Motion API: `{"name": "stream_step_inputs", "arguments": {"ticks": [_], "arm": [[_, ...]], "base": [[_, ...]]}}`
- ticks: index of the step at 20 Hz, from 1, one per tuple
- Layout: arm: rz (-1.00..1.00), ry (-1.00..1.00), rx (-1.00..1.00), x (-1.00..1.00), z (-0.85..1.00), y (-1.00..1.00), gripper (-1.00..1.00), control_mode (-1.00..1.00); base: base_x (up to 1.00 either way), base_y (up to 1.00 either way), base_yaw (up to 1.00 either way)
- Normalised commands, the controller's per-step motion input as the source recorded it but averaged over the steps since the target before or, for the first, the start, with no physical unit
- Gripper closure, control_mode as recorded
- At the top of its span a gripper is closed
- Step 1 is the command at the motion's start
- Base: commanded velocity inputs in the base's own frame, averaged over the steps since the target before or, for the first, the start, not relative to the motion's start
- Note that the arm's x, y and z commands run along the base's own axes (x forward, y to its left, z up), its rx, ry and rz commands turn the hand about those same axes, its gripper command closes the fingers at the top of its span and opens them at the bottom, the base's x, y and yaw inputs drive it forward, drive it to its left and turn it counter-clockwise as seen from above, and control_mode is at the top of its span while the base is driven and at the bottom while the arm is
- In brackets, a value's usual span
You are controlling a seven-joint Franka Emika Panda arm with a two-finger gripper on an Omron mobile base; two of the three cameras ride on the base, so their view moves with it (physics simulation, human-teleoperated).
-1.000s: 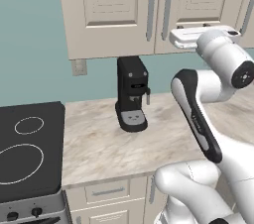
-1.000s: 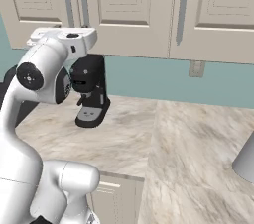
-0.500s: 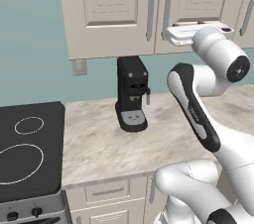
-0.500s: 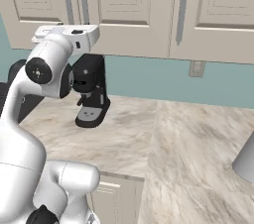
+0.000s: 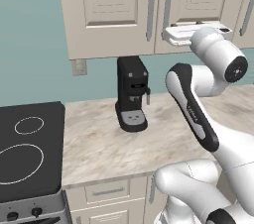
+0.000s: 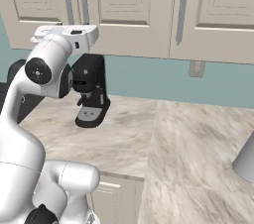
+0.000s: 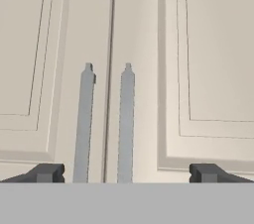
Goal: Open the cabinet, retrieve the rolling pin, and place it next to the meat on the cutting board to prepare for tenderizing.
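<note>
Because the cabinet (image 7: 134, 34) is shut, the end effector (image 7: 126, 172) is raised level with its doors, fingers spread wide and holding nothing, facing the two handles (image 7: 126, 124) that flank the centre seam, probably lining up for a pull. Those handles are slim grey bars on smooth cream recessed-panel doors (the rolling pin is presumably behind them, though I cannot tell). Below, a glossy black coffee machine (image 5: 132, 94) stands on the veined marble countertop (image 5: 99, 143).
</note>
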Motion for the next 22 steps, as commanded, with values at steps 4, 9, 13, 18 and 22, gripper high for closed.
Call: {"name": "stream_step_inputs", "arguments": {"ticks": [4, 9, 13, 18, 22], "arm": [[0.0, 0.0, 0.0, 0.02, 0.0, 0.0, -1.0, -1.0], [0.0, 0.0, 0.0, 0.04, 0.0, 0.0, -1.0, -1.0], [0.0, 0.0, 0.0, 0.07, 0.0, 0.0, -1.0, -1.0], [0.0, 0.0, 0.0, 0.2, 0.0, 0.0, -1.0, -1.0], [0.0, 0.03, 0.0, 0.32, 0.0, 0.0, -1.0, -1.0]], "base": [[0.0, 0.0, 0.0], [0.0, 0.0, 0.0], [0.0, 0.0, 0.0], [0.0, 0.0, 0.0], [0.0, 0.0, 0.0]]}}
